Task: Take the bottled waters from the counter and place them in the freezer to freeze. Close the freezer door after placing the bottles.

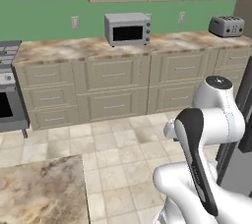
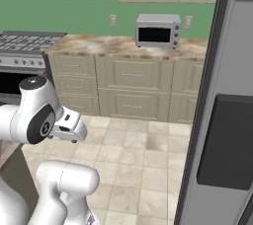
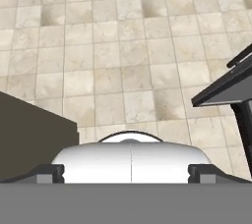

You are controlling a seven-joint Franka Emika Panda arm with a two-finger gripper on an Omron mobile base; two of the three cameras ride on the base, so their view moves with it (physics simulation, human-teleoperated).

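Gripper (image 3: 126,169) spread wide, empty, over floor tiles; freezer door (image 2: 222,135) stands beside it; bottled waters likely light, slippery; grasp mid-body.

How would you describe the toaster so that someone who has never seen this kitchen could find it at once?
Start at the long marbled counter against the green wall. Pass the boxy silver toaster oven with its dark window and follow the counter to its right end. There sits the toaster: smaller, rounded and grey, with slots on top instead of a front window.
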